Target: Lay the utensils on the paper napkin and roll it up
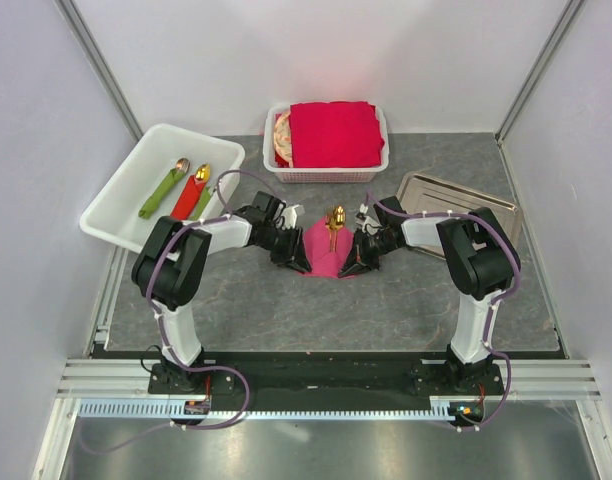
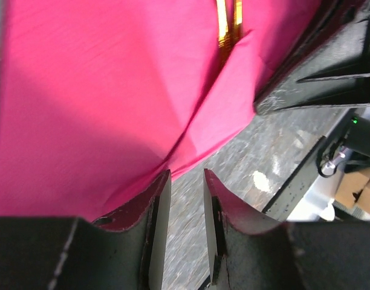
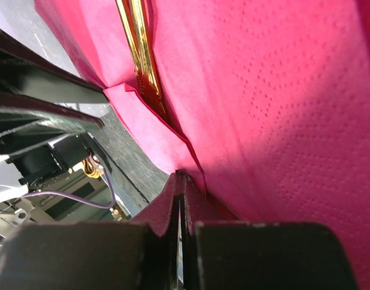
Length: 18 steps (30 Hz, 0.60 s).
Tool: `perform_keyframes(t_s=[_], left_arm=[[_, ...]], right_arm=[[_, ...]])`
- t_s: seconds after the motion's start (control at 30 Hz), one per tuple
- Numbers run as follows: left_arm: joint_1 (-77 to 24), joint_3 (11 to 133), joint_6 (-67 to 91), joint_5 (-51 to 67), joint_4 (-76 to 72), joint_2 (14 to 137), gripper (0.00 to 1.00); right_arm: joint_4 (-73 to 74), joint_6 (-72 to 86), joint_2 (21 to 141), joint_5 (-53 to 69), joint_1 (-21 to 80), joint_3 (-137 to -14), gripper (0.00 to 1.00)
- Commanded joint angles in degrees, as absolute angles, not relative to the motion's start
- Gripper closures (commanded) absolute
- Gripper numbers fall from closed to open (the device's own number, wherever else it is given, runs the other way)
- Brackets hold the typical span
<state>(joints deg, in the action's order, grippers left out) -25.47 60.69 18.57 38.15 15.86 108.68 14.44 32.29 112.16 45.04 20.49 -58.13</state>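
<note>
Handles of the utensils (image 1: 336,216) under the paper napkin (image 1: 323,256), count unclear.

Black-and-white arms (image 1: 176,268), purple cables (image 1: 238,173)

white bin (image 1: 126,190) left, basket (image 1: 328,175) of red napkins (image 1: 334,133) behind, metal tray (image 1: 444,188) right.

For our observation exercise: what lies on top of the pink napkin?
Gold utensils lie along the napkin's middle, spoon bowl showing; its folded-up near corner hides part of the handles.
</note>
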Motion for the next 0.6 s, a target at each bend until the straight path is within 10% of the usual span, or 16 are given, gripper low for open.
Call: perform_keyframes(t_s=[0.0, 0.57], left_arm=[[-24.0, 58.4, 16.2, 31.5, 18.7, 105.6, 0.63], [-28.5, 56.2, 12.4, 40.2, 9.3, 94.0, 0.63]], right_arm=[[16.9, 29.0, 113.7, 39.8, 20.2, -58.2, 1.00], [21.4, 17.4, 117.3, 42.7, 22.1, -62.2, 1.00]])
